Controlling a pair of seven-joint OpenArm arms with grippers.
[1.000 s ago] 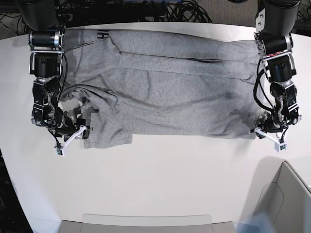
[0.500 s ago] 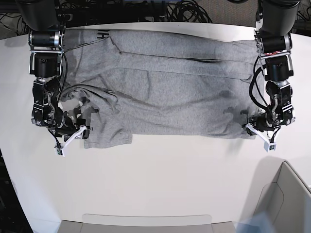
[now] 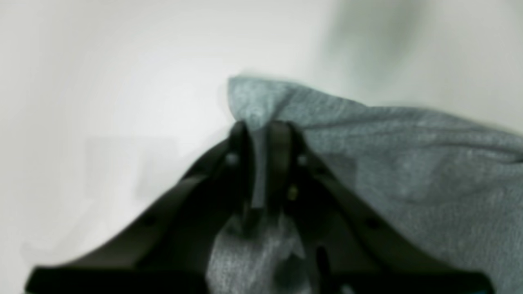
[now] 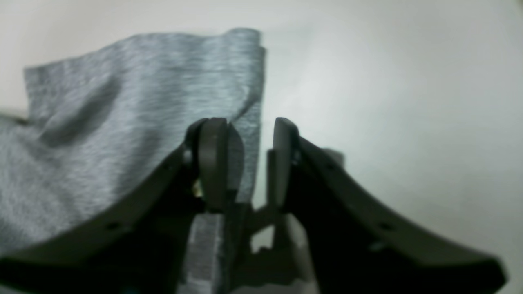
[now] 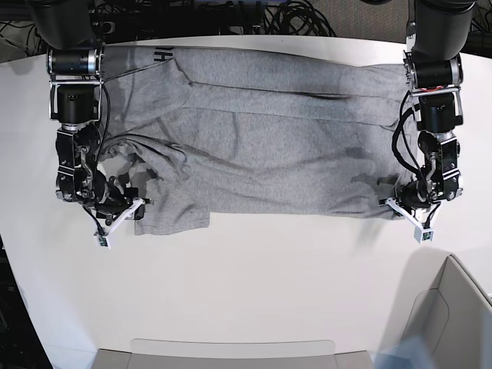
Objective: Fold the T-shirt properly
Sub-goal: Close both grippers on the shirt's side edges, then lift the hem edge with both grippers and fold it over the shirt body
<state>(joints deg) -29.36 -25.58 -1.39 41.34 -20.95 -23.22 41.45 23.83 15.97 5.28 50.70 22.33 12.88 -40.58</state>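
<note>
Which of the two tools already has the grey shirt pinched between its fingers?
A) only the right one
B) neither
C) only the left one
C: the left tool is closed on a fold of the T-shirt, while the right tool is open, with the hem lying between its fingers.

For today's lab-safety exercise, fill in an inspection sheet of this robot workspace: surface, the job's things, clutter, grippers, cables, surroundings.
Surface: white table, bare in front of the garment.
Job's things: the T-shirt lies spread and wrinkled across the table, black lettering at its far corner, one sleeve bunched.
Clutter: nothing seen on the table.
Grippers: left gripper is pinched shut on a T-shirt corner; right gripper has its jaws apart, the fabric edge between them.
Cables: black cables tangled behind the table; thin wires run along both arms.
Surroundings: a pale bin at the near corner.
</note>
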